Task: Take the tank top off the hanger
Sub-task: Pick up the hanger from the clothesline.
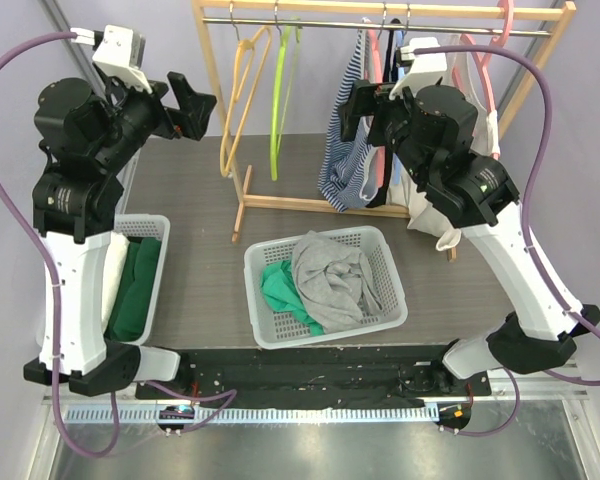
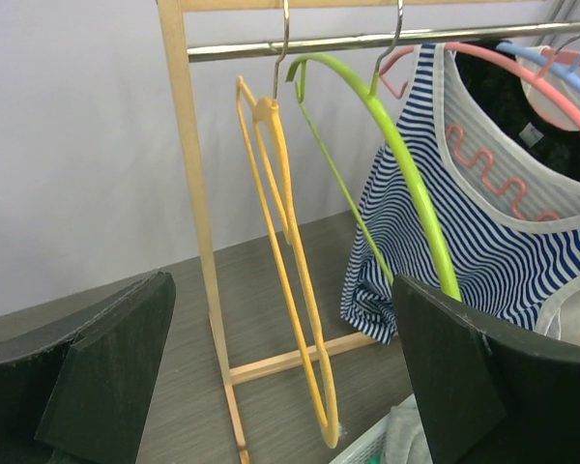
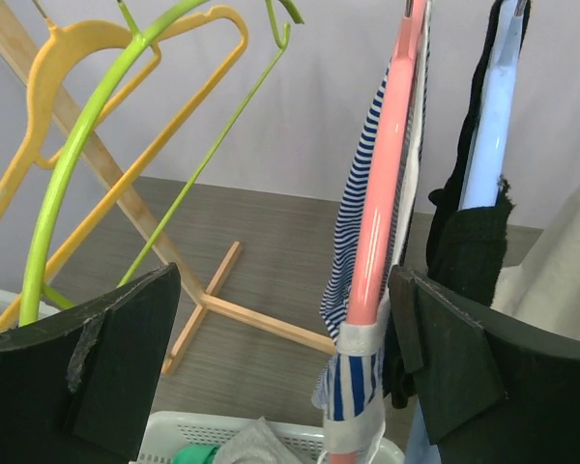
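Right gripper (image 3: 285,353), jaws spread: pinch limp, light blue-and-white striped tank top (image 3: 351,242), probably at the strap beside pink plastic hanger (image 3: 379,193).

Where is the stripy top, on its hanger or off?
On. The striped tank top hangs on the pink hanger, up on the rail.

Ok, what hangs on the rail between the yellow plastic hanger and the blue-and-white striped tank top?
One bare lime-green plastic hanger, nothing else; the left wrist view shows it most clearly.
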Robot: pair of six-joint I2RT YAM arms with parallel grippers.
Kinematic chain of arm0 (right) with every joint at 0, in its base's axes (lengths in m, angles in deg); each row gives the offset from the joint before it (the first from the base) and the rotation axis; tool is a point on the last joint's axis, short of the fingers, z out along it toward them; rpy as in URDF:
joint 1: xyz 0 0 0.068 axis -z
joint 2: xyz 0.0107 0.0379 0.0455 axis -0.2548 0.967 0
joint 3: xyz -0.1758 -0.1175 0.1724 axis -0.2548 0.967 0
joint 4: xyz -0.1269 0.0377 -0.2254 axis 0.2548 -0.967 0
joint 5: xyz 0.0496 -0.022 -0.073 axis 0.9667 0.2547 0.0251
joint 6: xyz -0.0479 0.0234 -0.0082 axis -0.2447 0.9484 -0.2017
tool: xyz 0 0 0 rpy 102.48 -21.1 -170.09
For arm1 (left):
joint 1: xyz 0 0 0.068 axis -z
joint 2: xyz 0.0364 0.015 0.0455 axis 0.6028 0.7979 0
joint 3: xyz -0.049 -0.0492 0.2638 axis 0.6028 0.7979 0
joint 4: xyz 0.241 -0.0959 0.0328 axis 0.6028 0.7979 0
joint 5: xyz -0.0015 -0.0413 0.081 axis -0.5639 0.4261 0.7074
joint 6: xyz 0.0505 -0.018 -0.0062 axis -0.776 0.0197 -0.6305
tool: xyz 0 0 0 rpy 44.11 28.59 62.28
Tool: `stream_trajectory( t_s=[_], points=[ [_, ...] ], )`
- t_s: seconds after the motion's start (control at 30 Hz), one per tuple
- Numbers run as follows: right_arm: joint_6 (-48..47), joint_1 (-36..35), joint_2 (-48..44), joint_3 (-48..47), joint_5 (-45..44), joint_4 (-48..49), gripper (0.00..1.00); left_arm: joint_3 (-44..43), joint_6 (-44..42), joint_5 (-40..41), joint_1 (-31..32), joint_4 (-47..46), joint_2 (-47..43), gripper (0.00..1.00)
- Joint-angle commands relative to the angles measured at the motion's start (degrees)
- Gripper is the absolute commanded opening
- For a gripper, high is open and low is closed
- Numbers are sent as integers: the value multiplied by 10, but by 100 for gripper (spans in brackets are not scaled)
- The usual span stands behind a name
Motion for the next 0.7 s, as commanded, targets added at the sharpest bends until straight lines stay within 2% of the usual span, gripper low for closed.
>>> stream_trajectory(
  t_s=[0.0,0.3,0.4,0.67],
  points=[
    [15,23,-19,23,10,22,98,-42,-15,-1,-5,10,9,100],
    [25,68,-53,73,43,32,98,-66,-28,-6,-6,15,32,100],
    [30,91,-63,94,55,35,95,-83,-30,-6,-6,19,37,100],
    [10,97,-65,123,81,38,70,-106,-34,9,-6,29,52,100]
  ],
)
